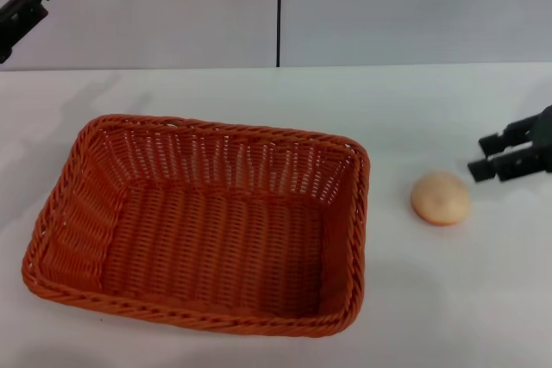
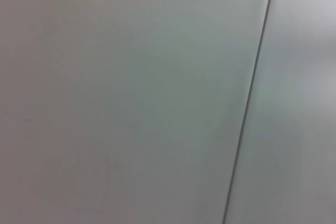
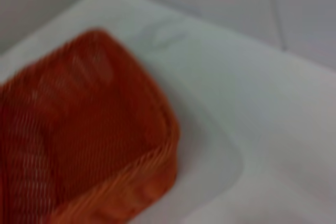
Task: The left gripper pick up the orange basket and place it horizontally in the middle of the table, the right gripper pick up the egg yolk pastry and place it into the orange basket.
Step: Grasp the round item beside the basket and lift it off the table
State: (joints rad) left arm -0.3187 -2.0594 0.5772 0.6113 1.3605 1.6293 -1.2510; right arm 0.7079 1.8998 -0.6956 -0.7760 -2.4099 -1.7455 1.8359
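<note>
The orange basket (image 1: 203,221) lies lengthwise across the white table (image 1: 431,109), left of centre, with nothing inside it. The right wrist view also catches one end of the orange basket (image 3: 79,145). A small tan egg yolk pastry (image 1: 441,197) rests on the table just right of the basket. My right gripper (image 1: 493,159) hovers close to the pastry's right side, its two fingers apart and holding nothing. My left gripper (image 1: 24,2) is raised at the far upper left, away from the basket.
A grey wall with a dark vertical seam (image 1: 279,10) stands behind the table. The left wrist view shows only that wall and seam (image 2: 252,98). Bare tabletop lies behind the basket and around the pastry.
</note>
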